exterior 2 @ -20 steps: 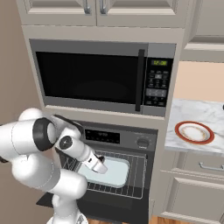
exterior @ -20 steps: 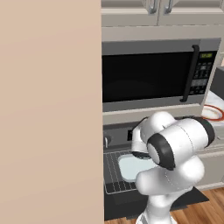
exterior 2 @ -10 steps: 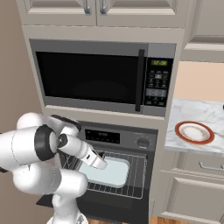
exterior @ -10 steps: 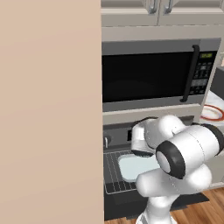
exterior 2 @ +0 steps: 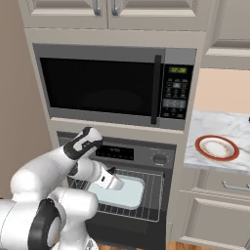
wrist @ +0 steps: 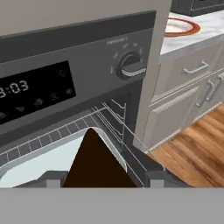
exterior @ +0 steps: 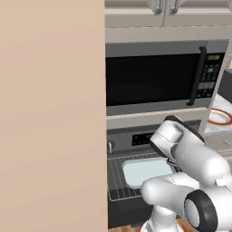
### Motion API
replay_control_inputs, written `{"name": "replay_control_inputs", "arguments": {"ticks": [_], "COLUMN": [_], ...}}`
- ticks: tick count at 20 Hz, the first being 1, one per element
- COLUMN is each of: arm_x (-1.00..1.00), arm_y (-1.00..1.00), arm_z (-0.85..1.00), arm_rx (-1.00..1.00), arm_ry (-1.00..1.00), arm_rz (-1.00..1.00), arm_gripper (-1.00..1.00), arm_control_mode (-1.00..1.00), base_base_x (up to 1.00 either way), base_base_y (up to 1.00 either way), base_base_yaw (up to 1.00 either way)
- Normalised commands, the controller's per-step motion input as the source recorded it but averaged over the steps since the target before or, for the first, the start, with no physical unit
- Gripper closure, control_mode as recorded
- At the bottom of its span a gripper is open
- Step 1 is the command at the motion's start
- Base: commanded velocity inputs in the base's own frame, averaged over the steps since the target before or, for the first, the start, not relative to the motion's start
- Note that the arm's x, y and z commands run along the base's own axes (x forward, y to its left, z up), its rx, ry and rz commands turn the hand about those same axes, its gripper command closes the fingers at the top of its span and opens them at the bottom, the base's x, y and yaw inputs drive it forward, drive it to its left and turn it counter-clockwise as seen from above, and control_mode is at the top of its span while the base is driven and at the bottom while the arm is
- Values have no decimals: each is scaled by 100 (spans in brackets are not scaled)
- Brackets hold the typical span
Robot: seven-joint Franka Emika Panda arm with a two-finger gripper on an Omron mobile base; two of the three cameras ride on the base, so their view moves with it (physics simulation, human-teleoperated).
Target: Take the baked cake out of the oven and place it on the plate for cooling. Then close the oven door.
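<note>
At the bottom middle of my hand view my gripper (wrist: 103, 179) has its two dark tips spread partway with the baked cake (wrist: 97, 164) between them, a dark-brown wedge filling the gap; I cannot tell whether the pads actually press on it. It sits at the far right corner of the pale tray (wrist: 39, 164), which lies on the wire rack (wrist: 109, 116) inside the oven (wrist: 78, 65). On the oven's panel, at the left edge of the frame, the display (wrist: 15, 89) reads "3:03" with the first digit cut off; small icons below it are too blurred to read. A round knob (wrist: 131, 65) sits right of centre. Far off in the upper right, the plate (wrist: 181, 27) rests on the marble counter (wrist: 210, 28). In the right base view the microwave (exterior 2: 117, 85) hangs above the oven; its keypad lettering is unreadable.
</note>
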Motion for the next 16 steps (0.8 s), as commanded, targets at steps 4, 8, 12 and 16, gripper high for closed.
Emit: {"name": "replay_control_inputs", "arguments": {"ticks": [4,8,12,16], "arm_x": [-17,-14,-24,-43], "arm_y": [-15,-28,-30,-23], "arm_z": [100,100,100,100], "arm_rx": [0,0,0,0], "arm_ry": [17,18,21,23], "arm_rz": [12,14,16,16], "arm_gripper": [100,100,100,100], "arm_control_mode": [-100,-100,-100,-100], "base_base_x": [0,0,0,0], "base_base_y": [0,0,0,0], "base_base_yaw": [0,0,0,0]}}
